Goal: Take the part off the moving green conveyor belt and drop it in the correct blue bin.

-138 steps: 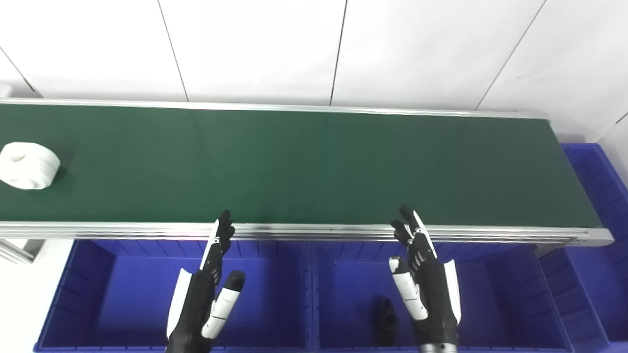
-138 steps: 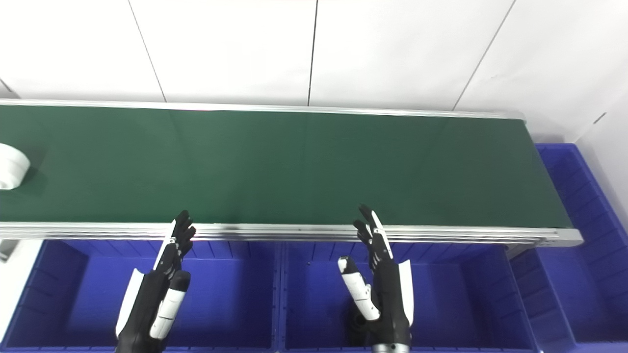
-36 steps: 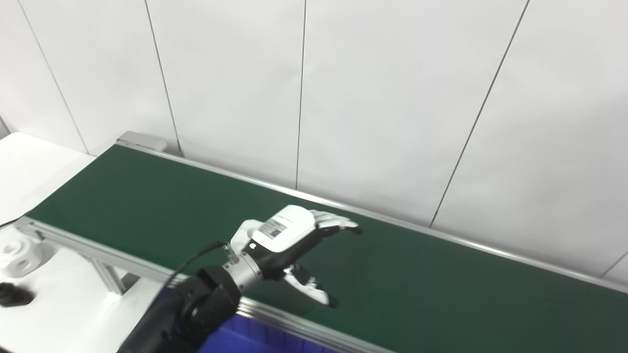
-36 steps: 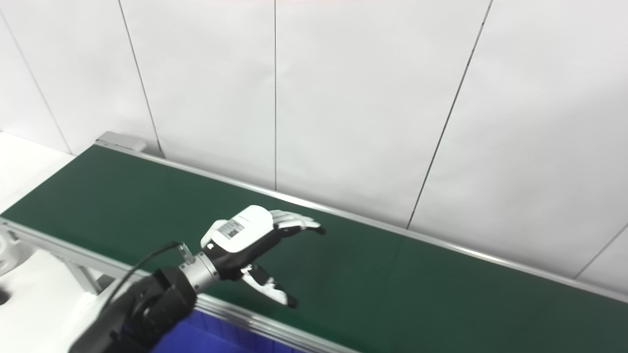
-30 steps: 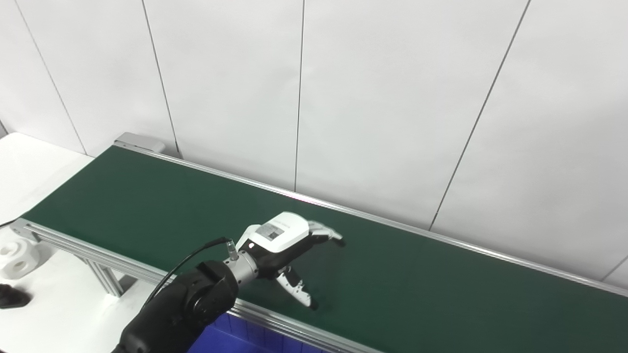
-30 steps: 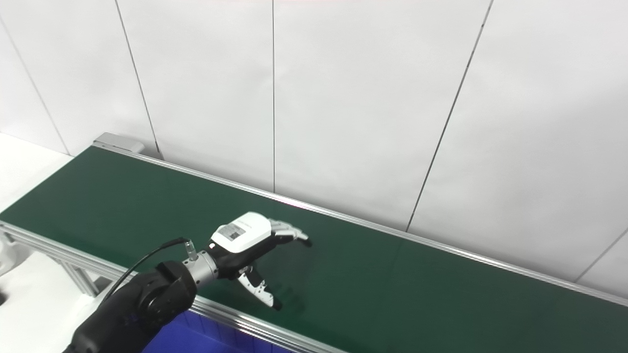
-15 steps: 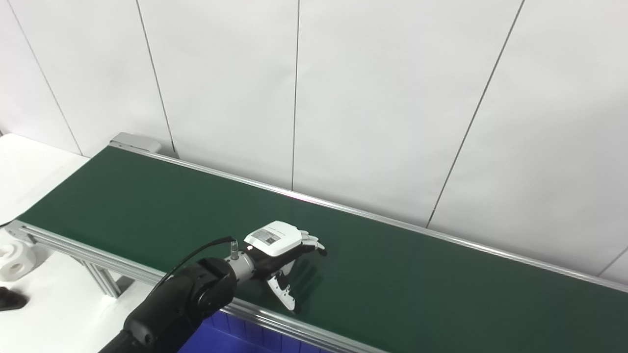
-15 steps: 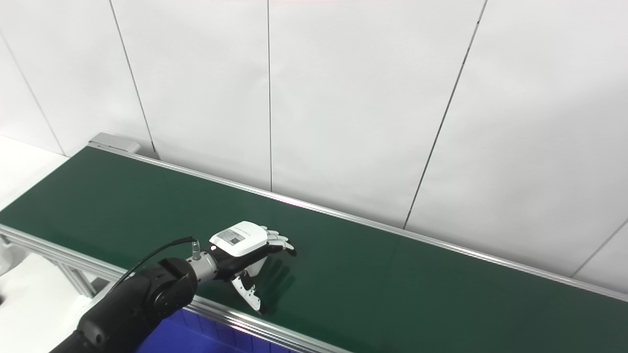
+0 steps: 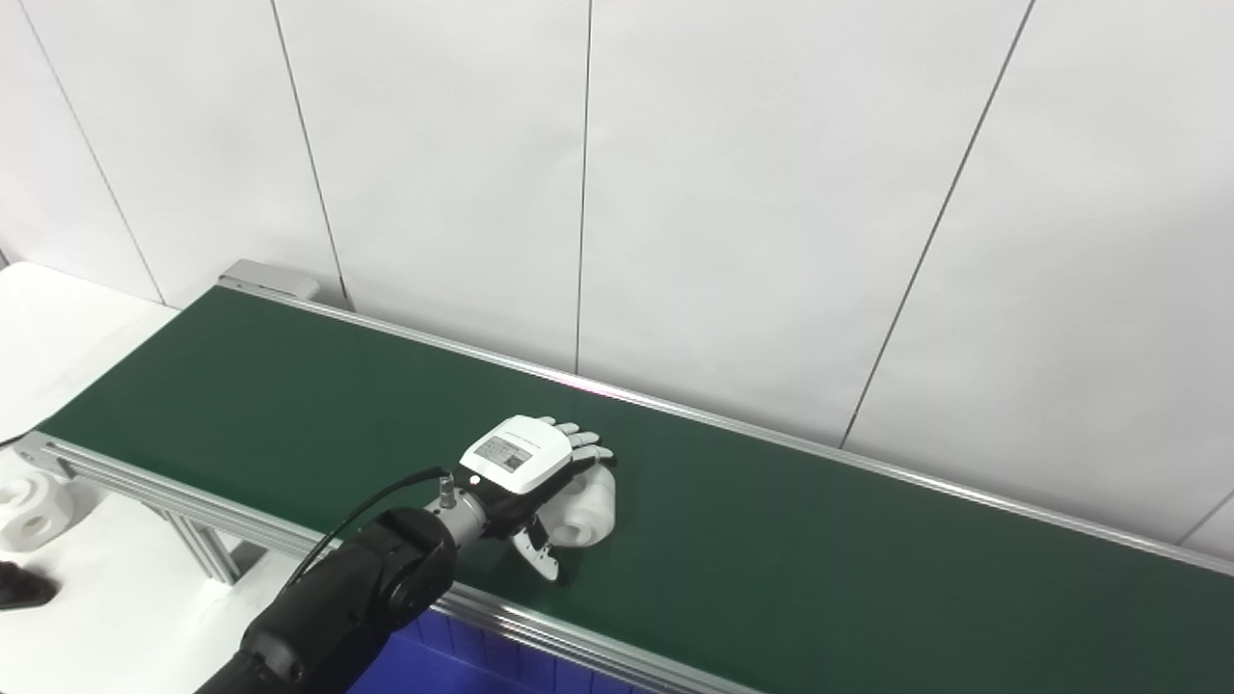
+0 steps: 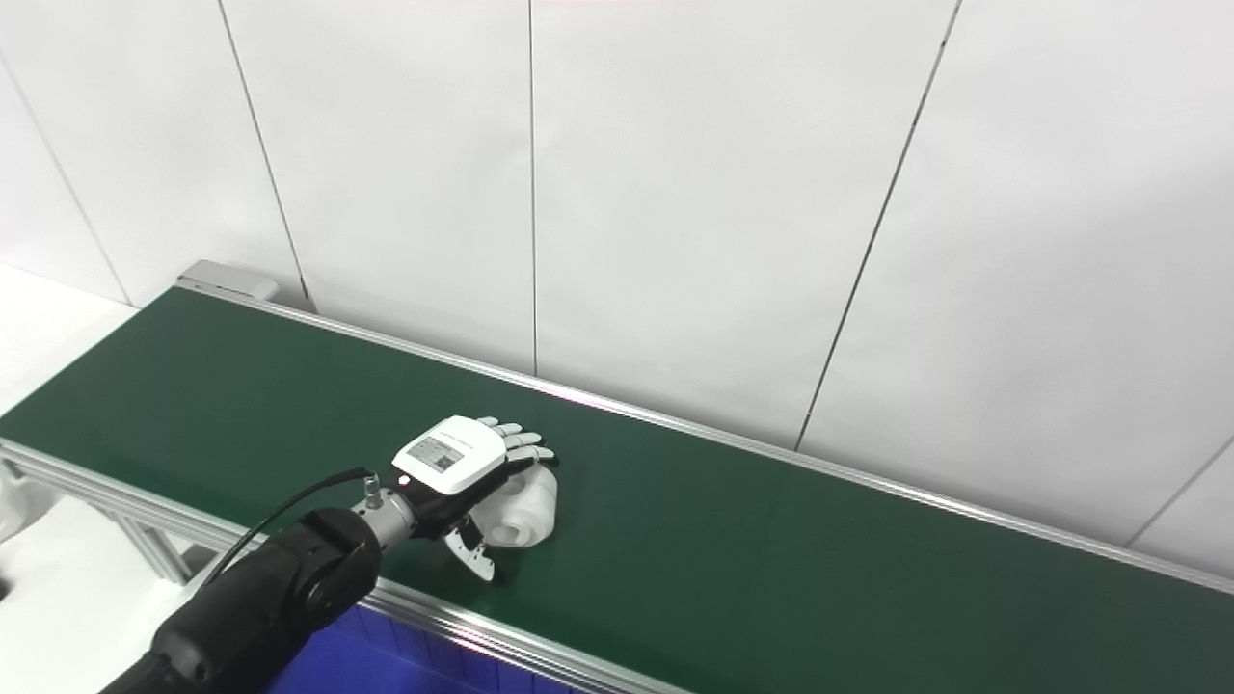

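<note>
We see our left hand (image 9: 525, 465) reaching over the green conveyor belt (image 9: 289, 405), fingers (image 9: 578, 445) stretched out over the top of the white part (image 9: 588, 506) and thumb down at its near side, not yet gripping the part, which still sits on the belt about midway across its width. Off the belt's left end, another white part (image 9: 34, 506) lies on the white table (image 9: 96, 617), and a strip of blue bin (image 9: 453, 665) shows below the belt's front rail.
</note>
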`<state>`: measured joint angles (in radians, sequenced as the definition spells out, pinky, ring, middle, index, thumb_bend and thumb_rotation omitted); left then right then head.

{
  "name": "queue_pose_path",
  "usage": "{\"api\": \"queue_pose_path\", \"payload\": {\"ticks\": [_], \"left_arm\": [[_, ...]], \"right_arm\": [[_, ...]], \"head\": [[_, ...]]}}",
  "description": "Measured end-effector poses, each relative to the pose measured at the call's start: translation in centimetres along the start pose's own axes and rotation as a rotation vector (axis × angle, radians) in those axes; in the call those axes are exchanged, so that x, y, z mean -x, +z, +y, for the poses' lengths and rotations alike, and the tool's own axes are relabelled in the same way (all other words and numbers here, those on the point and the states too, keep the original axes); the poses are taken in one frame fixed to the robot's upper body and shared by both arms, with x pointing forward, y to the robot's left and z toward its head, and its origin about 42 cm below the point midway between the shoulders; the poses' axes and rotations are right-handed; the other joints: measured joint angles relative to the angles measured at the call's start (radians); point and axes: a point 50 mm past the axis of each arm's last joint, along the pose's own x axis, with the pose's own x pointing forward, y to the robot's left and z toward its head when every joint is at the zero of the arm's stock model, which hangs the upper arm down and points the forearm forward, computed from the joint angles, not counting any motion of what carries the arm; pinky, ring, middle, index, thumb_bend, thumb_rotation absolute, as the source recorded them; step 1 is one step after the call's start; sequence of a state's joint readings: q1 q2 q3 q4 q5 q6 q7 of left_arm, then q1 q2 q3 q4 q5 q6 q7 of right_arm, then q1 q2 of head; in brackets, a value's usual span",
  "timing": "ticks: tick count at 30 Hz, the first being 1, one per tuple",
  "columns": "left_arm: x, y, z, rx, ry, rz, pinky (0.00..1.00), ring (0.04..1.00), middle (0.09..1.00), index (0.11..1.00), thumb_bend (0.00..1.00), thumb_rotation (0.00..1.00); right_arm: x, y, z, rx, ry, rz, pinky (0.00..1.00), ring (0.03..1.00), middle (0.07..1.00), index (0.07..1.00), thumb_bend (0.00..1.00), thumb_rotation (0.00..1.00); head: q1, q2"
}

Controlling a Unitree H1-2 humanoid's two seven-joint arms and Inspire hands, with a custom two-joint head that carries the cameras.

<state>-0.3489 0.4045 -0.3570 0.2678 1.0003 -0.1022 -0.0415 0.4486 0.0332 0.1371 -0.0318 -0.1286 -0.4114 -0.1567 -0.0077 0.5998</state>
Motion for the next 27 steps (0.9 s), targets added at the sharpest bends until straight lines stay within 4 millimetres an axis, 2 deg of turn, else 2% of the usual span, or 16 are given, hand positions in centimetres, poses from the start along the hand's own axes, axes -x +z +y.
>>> {"api": "queue_pose_path", "payload": {"ticks": [4,7,11,12,13,14,16,18,20,23,25,27], "left_arm": [[-0.1,-0.1,-0.1,0.000,0.054,0.018,0.81,0.847,0.845,0.802,0.93,0.16],[-0.1,-0.5,-0.9,0.007,0.054,0.035,0.75,0.778,0.770,0.756,0.91,0.11],[-0.8,0.1,-1.2,0.067,0.077,0.010,0.65,0.653,0.650,0.664,0.81,0.03],[-1.0,0.0,-1.4,0.134,0.076,0.013,0.64,0.634,0.631,0.636,0.75,0.04],[-1.1,-0.2,-1.7,0.200,0.071,0.030,0.59,0.618,0.620,0.619,0.69,0.06],[-1.1,-0.4,-1.9,0.314,0.061,0.056,0.58,0.617,0.619,0.617,0.68,0.06],[-1.2,-0.3,-2.5,0.497,0.041,0.094,0.51,0.575,0.600,0.527,0.55,0.06],[-1.4,0.0,-2.7,0.700,0.057,0.138,0.44,0.518,0.567,0.501,0.51,0.06],[-1.7,0.4,-2.9,0.893,0.048,0.149,0.46,0.519,0.546,0.495,0.51,0.07],[-1.9,1.6,-3.5,1.087,0.028,0.153,0.53,0.558,0.551,0.494,0.51,0.06],[-2.0,2.3,-3.6,1.165,0.018,0.176,0.65,0.611,0.547,0.494,0.51,0.06],[-2.2,2.9,-3.5,1.234,0.007,0.199,0.72,0.625,0.528,0.493,0.51,0.06]], "right_arm": [[0.1,0.1,0.0,0.008,-0.001,-0.002,0.77,0.763,0.852,0.910,0.50,0.60],[0.2,0.1,0.0,0.005,-0.004,0.000,0.77,0.761,0.852,0.910,0.50,0.59],[0.2,0.1,0.0,-0.001,-0.004,0.001,0.77,0.756,0.849,0.907,0.51,0.59],[0.2,0.1,0.0,-0.001,-0.002,0.001,0.76,0.752,0.846,0.905,0.51,0.60],[0.2,0.1,0.1,-0.001,-0.001,0.001,0.76,0.749,0.845,0.904,0.52,0.60],[0.2,0.1,0.0,-0.001,-0.003,0.002,0.76,0.749,0.845,0.904,0.52,0.59],[0.3,0.0,0.0,0.000,-0.005,0.004,0.75,0.748,0.844,0.902,0.52,0.60],[0.2,0.0,-0.1,0.001,-0.006,0.005,0.75,0.746,0.843,0.901,0.53,0.59],[0.1,0.1,0.0,0.001,-0.005,0.002,0.74,0.745,0.845,0.901,0.52,0.58],[-0.1,0.2,0.2,-0.002,-0.007,-0.004,0.73,0.740,0.847,0.901,0.51,0.56],[-0.2,0.2,0.3,-0.006,-0.009,-0.006,0.72,0.740,0.848,0.902,0.51,0.55],[-0.2,0.2,0.4,-0.006,-0.008,-0.007,0.70,0.732,0.845,0.900,0.51,0.55]], "head": [[0.000,0.000],[-0.002,0.000],[-0.005,0.000],[-0.005,0.000],[-0.006,0.000],[-0.006,0.000],[-0.009,-0.002],[-0.012,-0.002],[-0.014,-0.002],[-0.017,-0.003],[-0.018,-0.003],[-0.020,-0.002]]}}
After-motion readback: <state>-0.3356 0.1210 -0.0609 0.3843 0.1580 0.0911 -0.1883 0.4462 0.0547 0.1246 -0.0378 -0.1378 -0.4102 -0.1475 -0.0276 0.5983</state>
